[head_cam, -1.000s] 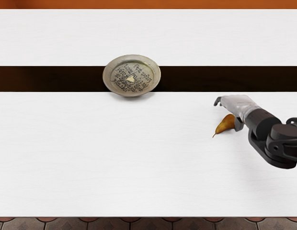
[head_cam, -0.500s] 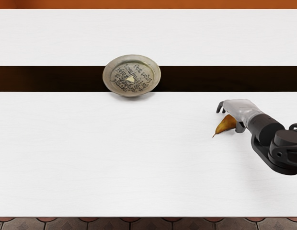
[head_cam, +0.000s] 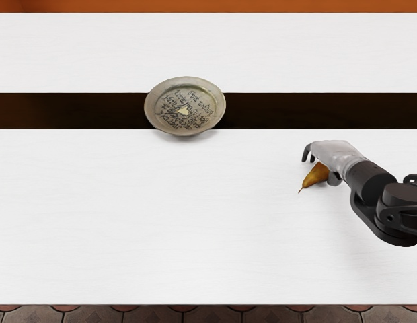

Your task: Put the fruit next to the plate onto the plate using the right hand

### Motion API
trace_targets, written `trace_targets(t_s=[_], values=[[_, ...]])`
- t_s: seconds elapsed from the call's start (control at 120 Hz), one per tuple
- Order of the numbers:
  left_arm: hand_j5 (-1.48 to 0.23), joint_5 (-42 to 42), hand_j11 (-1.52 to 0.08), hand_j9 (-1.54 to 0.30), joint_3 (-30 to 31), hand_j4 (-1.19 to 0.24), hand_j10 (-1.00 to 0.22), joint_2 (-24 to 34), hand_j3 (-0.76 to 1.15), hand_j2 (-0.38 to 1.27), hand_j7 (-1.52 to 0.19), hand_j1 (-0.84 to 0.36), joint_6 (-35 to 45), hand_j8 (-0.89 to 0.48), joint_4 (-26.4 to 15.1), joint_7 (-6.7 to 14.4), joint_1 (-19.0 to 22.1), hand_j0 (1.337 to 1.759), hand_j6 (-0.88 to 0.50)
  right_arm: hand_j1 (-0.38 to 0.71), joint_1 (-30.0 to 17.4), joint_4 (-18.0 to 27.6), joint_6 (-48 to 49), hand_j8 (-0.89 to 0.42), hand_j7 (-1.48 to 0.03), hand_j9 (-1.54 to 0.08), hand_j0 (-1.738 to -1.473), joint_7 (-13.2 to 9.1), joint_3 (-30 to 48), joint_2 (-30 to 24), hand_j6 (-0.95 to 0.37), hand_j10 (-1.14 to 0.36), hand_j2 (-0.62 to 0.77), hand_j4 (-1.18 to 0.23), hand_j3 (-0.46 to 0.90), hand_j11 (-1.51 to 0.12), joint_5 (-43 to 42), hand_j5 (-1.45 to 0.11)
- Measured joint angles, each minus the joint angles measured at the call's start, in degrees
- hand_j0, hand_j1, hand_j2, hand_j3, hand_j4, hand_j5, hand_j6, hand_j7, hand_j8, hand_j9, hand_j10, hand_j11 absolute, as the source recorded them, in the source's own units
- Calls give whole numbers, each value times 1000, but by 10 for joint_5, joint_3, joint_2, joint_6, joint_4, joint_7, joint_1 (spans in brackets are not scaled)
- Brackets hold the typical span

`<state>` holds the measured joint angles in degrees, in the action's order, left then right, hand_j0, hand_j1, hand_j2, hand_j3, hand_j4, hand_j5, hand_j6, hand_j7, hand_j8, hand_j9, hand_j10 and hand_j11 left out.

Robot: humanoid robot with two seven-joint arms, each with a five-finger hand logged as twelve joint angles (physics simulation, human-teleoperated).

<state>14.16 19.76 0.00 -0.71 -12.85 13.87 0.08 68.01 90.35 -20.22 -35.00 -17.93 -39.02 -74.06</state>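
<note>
Fruit, a small yellow-brown pear (head_cam: 313, 177), lies on the white tabletop (head_cam: 161, 215) just under the left part of my right robot hand (head_cam: 329, 160), toward the right side of the head view. Its broad end is tucked beneath the hand's pale grey shell and hidden there. Its narrow end sticks out toward the lower left, clear of the hand, and ends in a thin stem pointing down and left along the surface. The pear rests on its side.

Its skin is a warm golden yellow that darkens to brown along the lower edge and toward the neck. The visible body tapers smoothly from the covered end to the stem.

My right robot hand comes in from the right edge on a bulky black forearm (head_cam: 387, 202). It is turned palm-down, low over the tabletop, and overlaps the pear's upper right part. From this slanted view I cannot tell whether it is closed on the pear or only arched around it, nor whether it touches the skin.

A round plate of dull grey metal with an engraved pattern (head_cam: 153, 101) lies well apart from the pear, up and to the left, across the dark band (head_cam: 60, 111) at the tabletop's far edge. The pear is not on it.
</note>
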Motion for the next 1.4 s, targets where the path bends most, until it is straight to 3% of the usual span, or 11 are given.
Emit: trace_targets(t_s=[0.2,0.458,0.875,1.4], values=[[0,0,0,0,0,0,0,0,0,0,0,349,0,0,0,0,3,1658,0,218,0,-1,0,-486,-630,-630,-1658,0,0,3,-488,-487,-62,-486,0,-629,0,-631],[0,0,0,0,0,0,0,0,0,0,0,349,0,0,-1,0,3,1658,0,257,-1,-1,1,-421,-706,-708,-1657,0,0,3,-545,-542,-8,-538,0,-707,-5,-715],[0,0,0,0,0,0,0,0,0,0,0,349,0,0,0,0,3,1658,0,285,-1,-2,1,-388,-784,-794,-1656,0,0,3,-512,-580,65,-591,0,-794,-6,-802],[0,0,0,0,0,0,0,0,0,0,0,349,4,0,-1,0,4,1658,0,228,-1,-1,0,-477,-898,-917,-1651,-1,1,-1,-610,-671,196,-685,0,-913,-14,-910]])
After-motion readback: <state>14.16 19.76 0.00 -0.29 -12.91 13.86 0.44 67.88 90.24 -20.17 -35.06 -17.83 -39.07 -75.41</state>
